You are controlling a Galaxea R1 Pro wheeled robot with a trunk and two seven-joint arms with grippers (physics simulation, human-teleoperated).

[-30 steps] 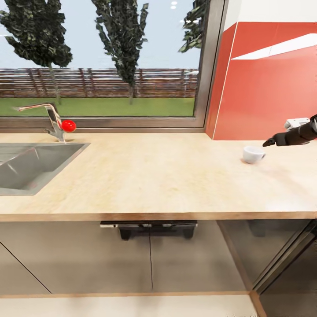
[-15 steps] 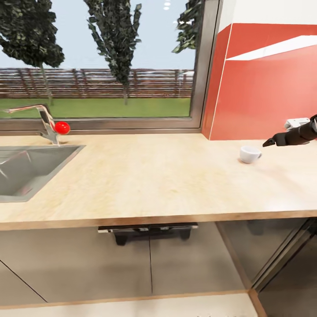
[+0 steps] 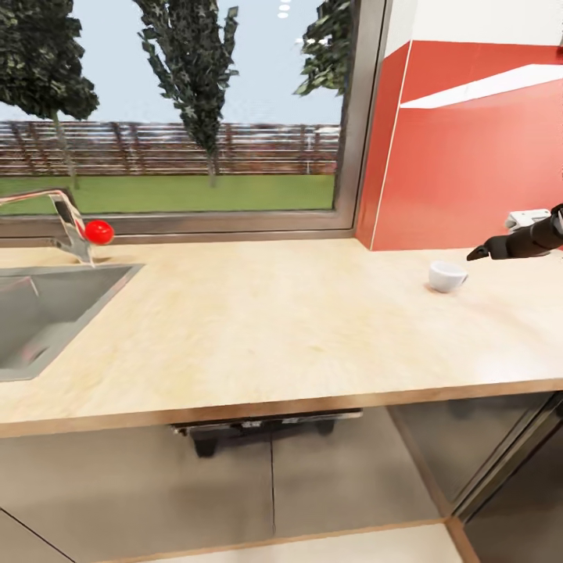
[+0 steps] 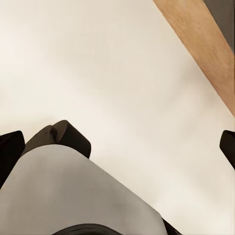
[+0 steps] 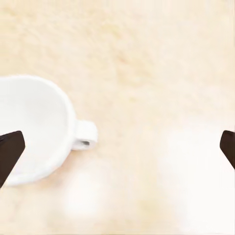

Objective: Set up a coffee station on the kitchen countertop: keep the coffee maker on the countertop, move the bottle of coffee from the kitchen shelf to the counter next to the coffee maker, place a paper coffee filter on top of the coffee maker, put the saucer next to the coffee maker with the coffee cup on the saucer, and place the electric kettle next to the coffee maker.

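Right gripper [image 3: 478, 254] hangs at the right edge of the head view, fingers spread wide apart and empty — in the wrist view the two dark fingertips [image 5: 11, 154] sit at opposite edges, the coffee cup [image 5: 34, 129] beside one of them, not between. Over the last second the whole head picture slides left: sink [image 3: 47, 313] and tap [image 3: 66, 219] drift toward the frame's left edge, so it's my camera moving, not the cup. That cup [image 3: 446, 276] stands upright on the countertop [image 3: 274, 328], right of centre, no saucer under it. I judge I need to line up over it before closing. Left gripper — open and empty.
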